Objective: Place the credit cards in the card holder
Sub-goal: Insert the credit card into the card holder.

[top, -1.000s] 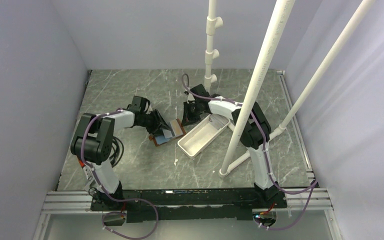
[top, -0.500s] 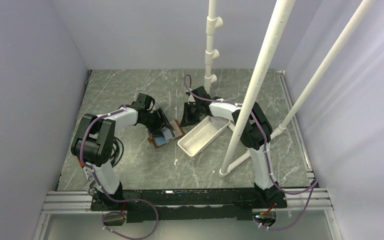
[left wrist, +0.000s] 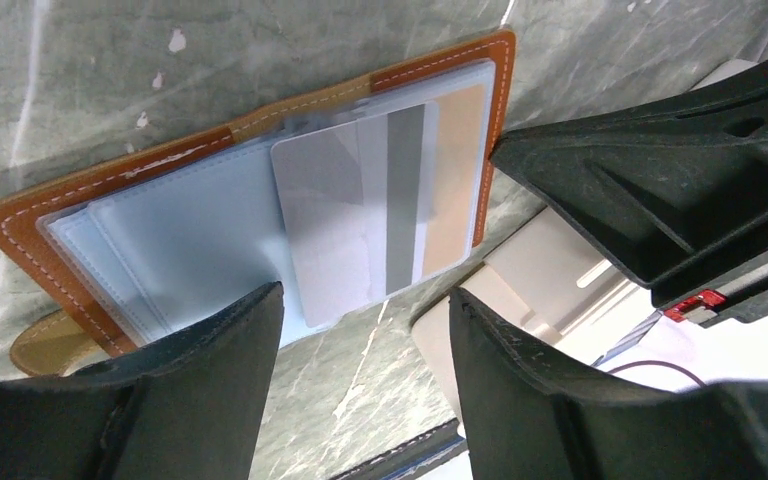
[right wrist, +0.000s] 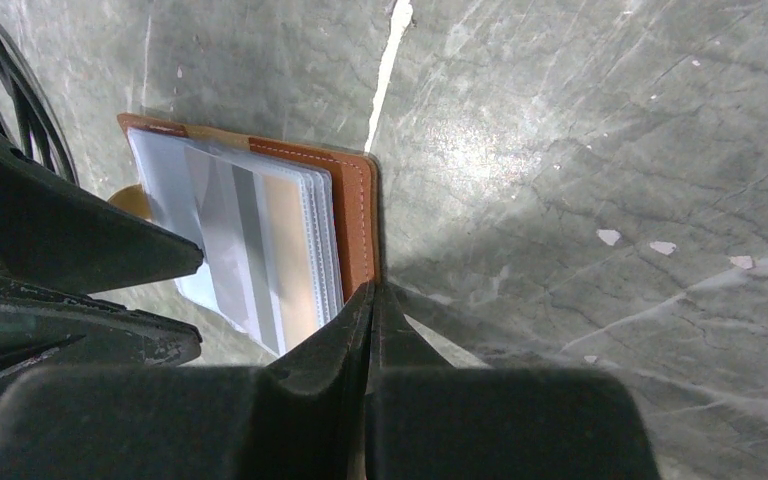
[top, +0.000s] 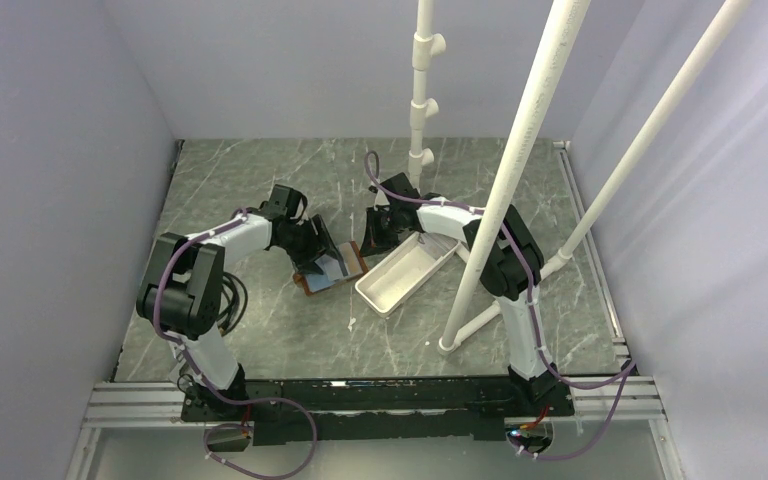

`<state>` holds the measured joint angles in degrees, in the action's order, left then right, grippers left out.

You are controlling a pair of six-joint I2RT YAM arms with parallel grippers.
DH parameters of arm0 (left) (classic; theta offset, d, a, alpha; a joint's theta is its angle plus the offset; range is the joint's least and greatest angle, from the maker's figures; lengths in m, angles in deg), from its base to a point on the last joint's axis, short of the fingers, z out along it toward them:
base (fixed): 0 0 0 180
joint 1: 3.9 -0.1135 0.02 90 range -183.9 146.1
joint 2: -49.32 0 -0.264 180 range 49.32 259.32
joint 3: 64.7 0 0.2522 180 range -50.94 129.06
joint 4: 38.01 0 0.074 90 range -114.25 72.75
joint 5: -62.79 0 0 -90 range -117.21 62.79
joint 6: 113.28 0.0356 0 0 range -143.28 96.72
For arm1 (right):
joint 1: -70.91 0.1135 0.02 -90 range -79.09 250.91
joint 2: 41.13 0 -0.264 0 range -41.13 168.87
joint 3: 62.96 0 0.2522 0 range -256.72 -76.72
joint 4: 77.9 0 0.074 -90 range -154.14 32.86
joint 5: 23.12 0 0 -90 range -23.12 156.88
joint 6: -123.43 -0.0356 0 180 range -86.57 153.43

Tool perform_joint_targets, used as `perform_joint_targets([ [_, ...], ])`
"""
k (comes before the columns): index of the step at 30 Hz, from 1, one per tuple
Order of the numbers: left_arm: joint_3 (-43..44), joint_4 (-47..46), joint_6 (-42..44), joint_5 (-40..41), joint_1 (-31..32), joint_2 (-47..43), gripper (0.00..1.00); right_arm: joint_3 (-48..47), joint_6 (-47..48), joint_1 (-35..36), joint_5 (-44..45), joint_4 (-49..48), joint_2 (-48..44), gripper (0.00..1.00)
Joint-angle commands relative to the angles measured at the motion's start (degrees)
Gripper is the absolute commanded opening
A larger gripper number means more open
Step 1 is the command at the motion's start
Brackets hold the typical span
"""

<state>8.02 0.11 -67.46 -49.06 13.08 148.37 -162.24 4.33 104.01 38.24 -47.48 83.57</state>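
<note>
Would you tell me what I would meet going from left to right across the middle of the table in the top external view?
card holder → white tray → slanted white pipe

Soft, even light comes from above. A bright shiny patch glares on the worktop [right wrist: 480, 150]. Shadows are gentle. Close dark parts look blurry.

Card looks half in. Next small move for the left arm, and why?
Probably push the grey card deeper: it sticks out of the card holder sleeve, between the open left fingers, while the right fingers pinch the holder.
</note>
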Motion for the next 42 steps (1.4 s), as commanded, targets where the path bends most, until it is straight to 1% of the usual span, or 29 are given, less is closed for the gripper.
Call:
perform_joint_targets([
  [1,0.92,-2.99,0.16,-2.25,-0.1,0.16,0.66,-2.02,1.26,0.46,-0.29,0.73,-0.15,0.0],
  [10,3.17,-6.68,-1.42,-5.74,1.09,2.18,0.66,-2.92,1.24,1.15,-0.84,0.82,0.28,0.0],
  [12,3.18,-6.69,-1.61,-5.45,1.37,2.13,0.66,-2.91,1.25,1.17,-0.63,0.83,0.3,0.0],
  [14,2.97,-6.28,-1.59,-4.56,1.4,1.6,0.67,-2.84,1.41,1.18,-0.48,0.91,0.21,0.0],
  [20,1.33,-1.49,0.17,3.11,1.31,-3.19,0.7,-2.65,1.85,1.17,-0.2,1.17,0.36,0.0],
  [25,-1.3,-0.38,0.35,5.22,1.07,-6.19,0.71,-2.69,2.08,1.18,0.15,1.3,0.52,0.0],
  [28,-2.58,-0.75,0.08,5.38,0.74,-5.92,0.72,-2.75,2.21,1.18,0.32,1.44,0.56,0.0],
  [37,-1.91,-3.34,0.38,3.07,0.75,-2.22,0.73,-2.81,2.03,1.18,0.12,1.44,0.68,0.0],
  [42,-1.68,-5.64,-0.49,0.68,0.74,-1.52,0.71,-3.22,2.03,1.34,-0.05,1.46,0.93,0.0],
])
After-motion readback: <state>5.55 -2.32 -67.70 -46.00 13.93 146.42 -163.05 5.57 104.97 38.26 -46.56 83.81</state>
